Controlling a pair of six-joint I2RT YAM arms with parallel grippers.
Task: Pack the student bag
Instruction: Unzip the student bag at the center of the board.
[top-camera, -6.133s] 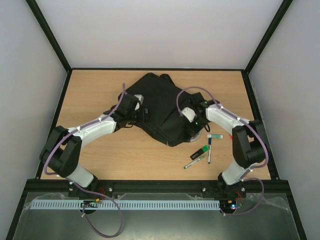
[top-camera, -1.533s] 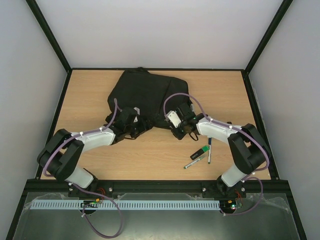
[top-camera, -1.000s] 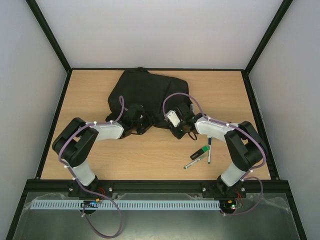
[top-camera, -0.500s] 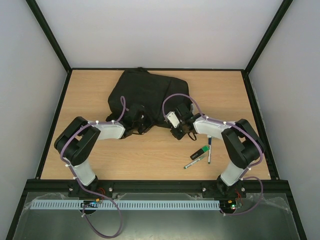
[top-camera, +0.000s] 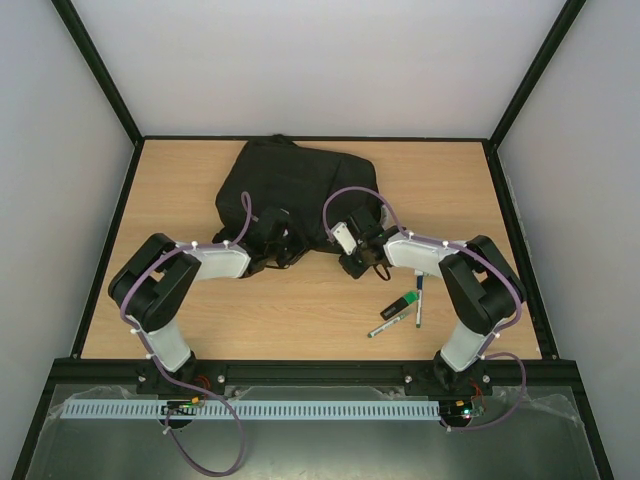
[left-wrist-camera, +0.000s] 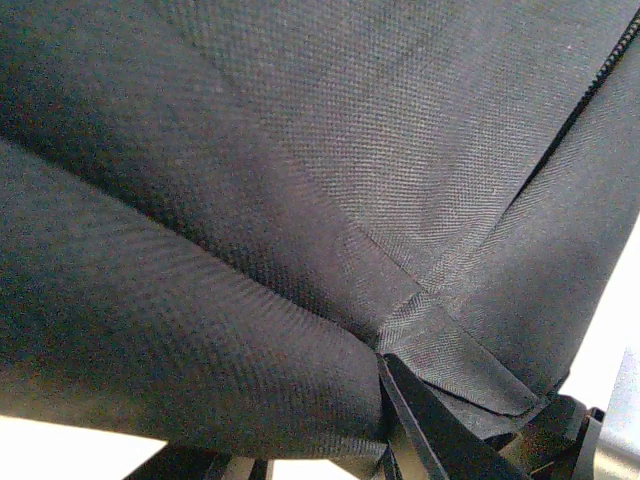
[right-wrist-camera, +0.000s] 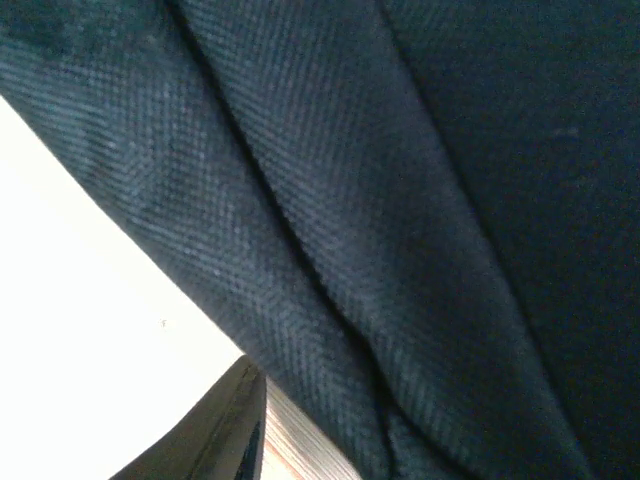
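The student bag (top-camera: 290, 185), a large black fabric backpack, lies flat at the back middle of the table. My left gripper (top-camera: 279, 246) is at its near left edge. In the left wrist view the black fabric (left-wrist-camera: 300, 200) fills the frame, and a fold of it runs in beside one dark finger (left-wrist-camera: 430, 440). My right gripper (top-camera: 356, 257) is at the bag's near right corner. The right wrist view shows close bag fabric (right-wrist-camera: 420, 220), one finger (right-wrist-camera: 225, 435) and a bright patch of table. Both grippers look shut on the fabric.
A green-capped marker (top-camera: 403, 303), a pen (top-camera: 418, 298) and another marker (top-camera: 388, 323) lie on the wooden table (top-camera: 300, 310) right of the middle, near the right arm. Black frame rails run along the table edges.
Since six seconds ago the bag has been pulled and turned toward the back left. In the last second and a half the left arm's elbow swung up and in; the bag stayed put.
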